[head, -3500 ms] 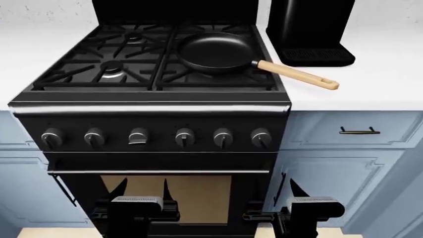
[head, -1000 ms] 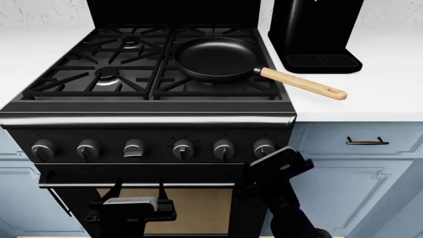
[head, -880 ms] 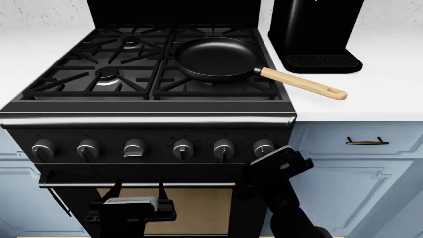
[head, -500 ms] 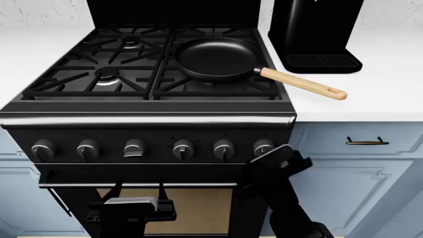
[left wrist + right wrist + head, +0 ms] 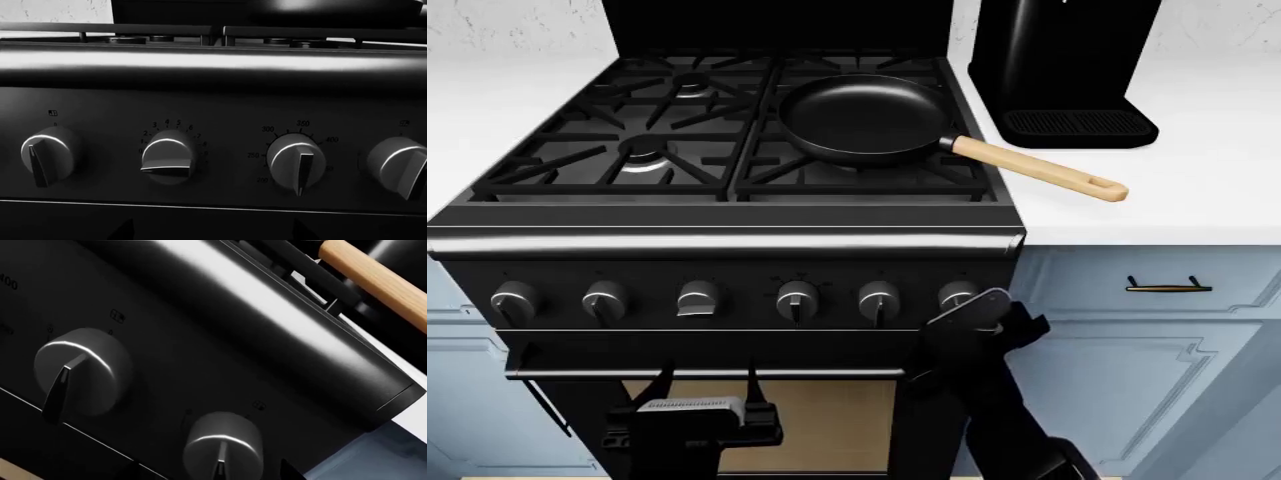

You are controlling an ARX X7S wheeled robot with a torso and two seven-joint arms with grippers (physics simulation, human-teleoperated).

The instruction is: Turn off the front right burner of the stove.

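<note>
White countertop flanks the stove (image 5: 747,245), whose front right burner (image 5: 861,165) sits under the frying pan (image 5: 865,118); the right gripper (image 5: 981,318), its opening hidden, should square up on the rightmost knob (image 5: 957,296) before closing and twisting, left gripper (image 5: 701,415) idle, apparently open.

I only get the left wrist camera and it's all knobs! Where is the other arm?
Observer: In the head view, the right gripper is up in front of the rightmost knob.
Operator: Is anything sitting on top of the stove?
Observer: A black frying pan rests on the right-side grates.
Operator: Which way does its handle go?
Observer: The wooden handle sticks out over the white counter.
</note>
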